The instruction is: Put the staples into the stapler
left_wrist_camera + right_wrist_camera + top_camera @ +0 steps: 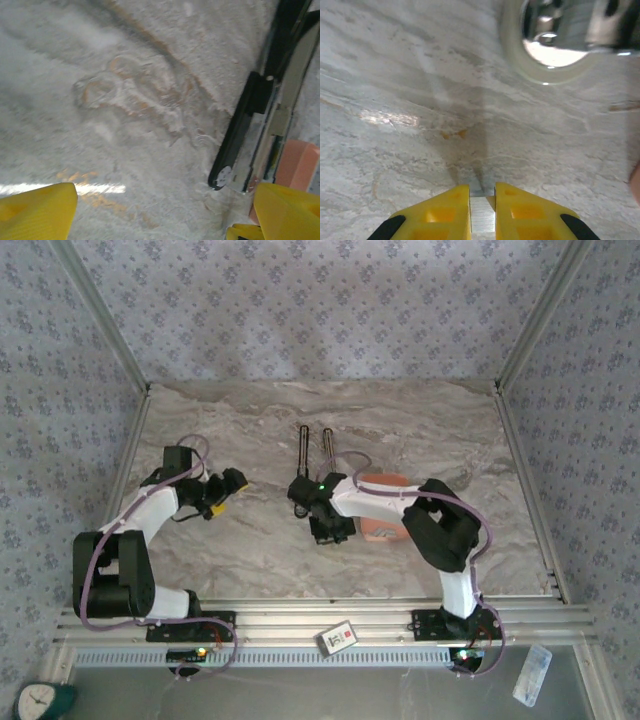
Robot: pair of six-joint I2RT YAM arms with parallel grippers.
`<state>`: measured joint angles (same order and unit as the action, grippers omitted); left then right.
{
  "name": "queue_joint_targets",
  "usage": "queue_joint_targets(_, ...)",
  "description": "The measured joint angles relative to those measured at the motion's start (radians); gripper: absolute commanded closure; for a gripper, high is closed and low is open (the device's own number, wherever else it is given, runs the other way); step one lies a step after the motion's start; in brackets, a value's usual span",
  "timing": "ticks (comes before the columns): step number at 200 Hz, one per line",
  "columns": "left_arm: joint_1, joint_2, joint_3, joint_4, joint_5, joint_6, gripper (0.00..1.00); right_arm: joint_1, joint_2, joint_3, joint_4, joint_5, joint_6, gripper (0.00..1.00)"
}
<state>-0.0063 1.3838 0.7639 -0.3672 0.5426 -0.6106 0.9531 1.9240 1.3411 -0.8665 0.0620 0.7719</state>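
A thin silvery strip of staples is clamped between the yellow fingers of the right gripper, on the near side of the stapler. To the stapler's left, the left gripper is spread wide with nothing grasped. The stapler is laid open, black arm beside metal channel. An orange box sits near its right side.
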Motion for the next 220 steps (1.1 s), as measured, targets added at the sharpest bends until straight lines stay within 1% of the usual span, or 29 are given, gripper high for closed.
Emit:
queue_joint_targets(38,-0.047,0.0,0.0,0.13,0.027,0.039,0.07,-0.005,-0.105,0.007,0.022,0.05,0.041,0.84)
queue_joint_targets(71,-0.075,0.0,0.013,0.203,0.05,0.107,0.06,-0.042,-0.118,0.035,0.026,0.078,0.048,0.84)
queue_joint_targets(115,-0.093,0.006,0.097,0.247,0.08,0.279,0.06,-0.113,-0.118,0.051,0.026,0.101,0.048,0.84)
queue_joint_targets(142,-0.099,0.069,0.189,0.253,0.09,0.375,0.04,-0.137,-0.118,0.06,0.034,0.109,0.048,0.83)
queue_joint_targets(161,-0.099,0.13,0.206,0.298,0.104,0.386,0.05,-0.149,-0.118,0.062,0.038,0.109,0.047,0.83)
queue_joint_targets(187,-0.099,0.2,0.185,0.341,0.119,0.382,0.05,-0.157,-0.115,0.072,0.04,0.108,0.047,0.84)
queue_joint_targets(220,-0.099,0.223,0.17,0.343,0.123,0.386,0.04,-0.159,-0.093,0.078,0.048,0.107,0.047,0.84)
